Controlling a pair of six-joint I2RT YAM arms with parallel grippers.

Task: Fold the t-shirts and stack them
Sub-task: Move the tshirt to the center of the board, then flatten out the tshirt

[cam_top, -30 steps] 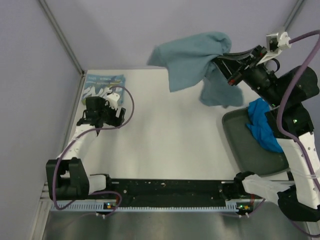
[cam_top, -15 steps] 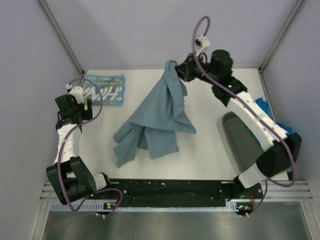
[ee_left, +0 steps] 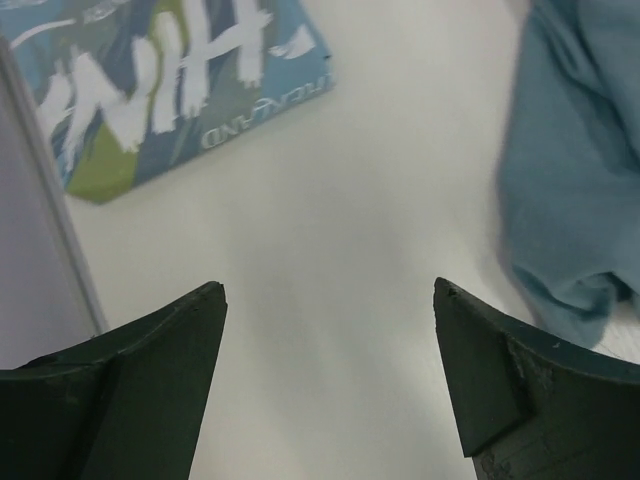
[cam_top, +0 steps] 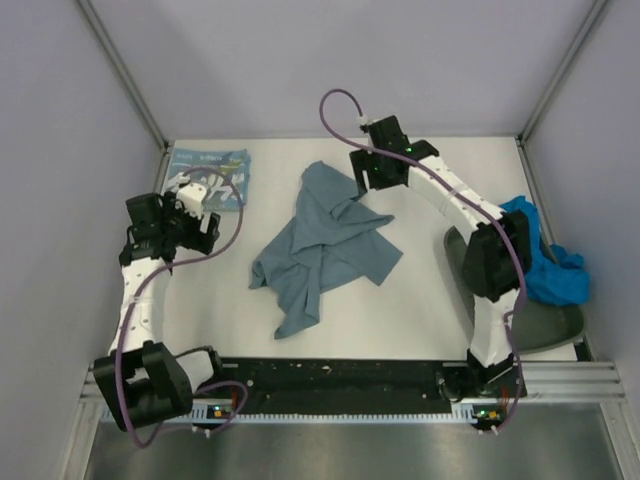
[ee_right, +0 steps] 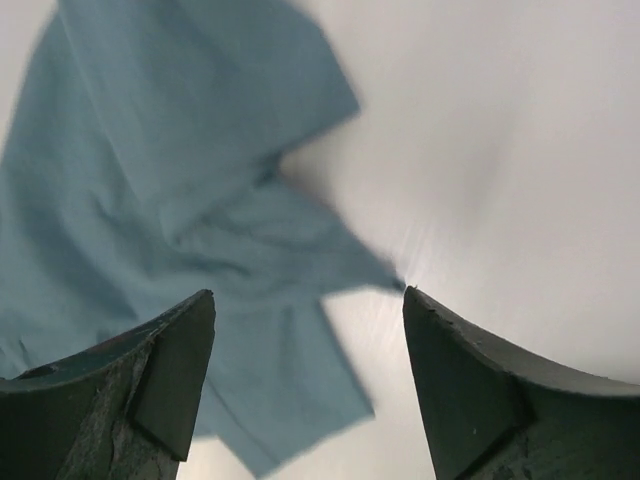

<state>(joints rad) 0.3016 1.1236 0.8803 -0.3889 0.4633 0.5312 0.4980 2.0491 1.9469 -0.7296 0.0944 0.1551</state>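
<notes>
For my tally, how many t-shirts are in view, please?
3: crumpled slate-teal cloth t-shirt mid-table; folded teal NIH-lettered one far left; bunched bright blue one on the dark tray, possibly hiding more.

Your top camera sits above and behind the near edge and looks down on the whole table [cam_top: 420, 310], with the far edge at the top of its view. Your left wrist camera hangs close over the table by the far left corner, looking down past the left gripper [ee_left: 328, 288]. It catches the NIH shirt [ee_left: 170, 80] at upper left and a border of the slate shirt [ee_left: 580, 170] at right. Your right wrist camera looks down past the right gripper [ee_right: 308, 294], close over the slate shirt's part nearest the far edge. The top and left wrist views share both shirts; all three share the slate shirt.
</notes>
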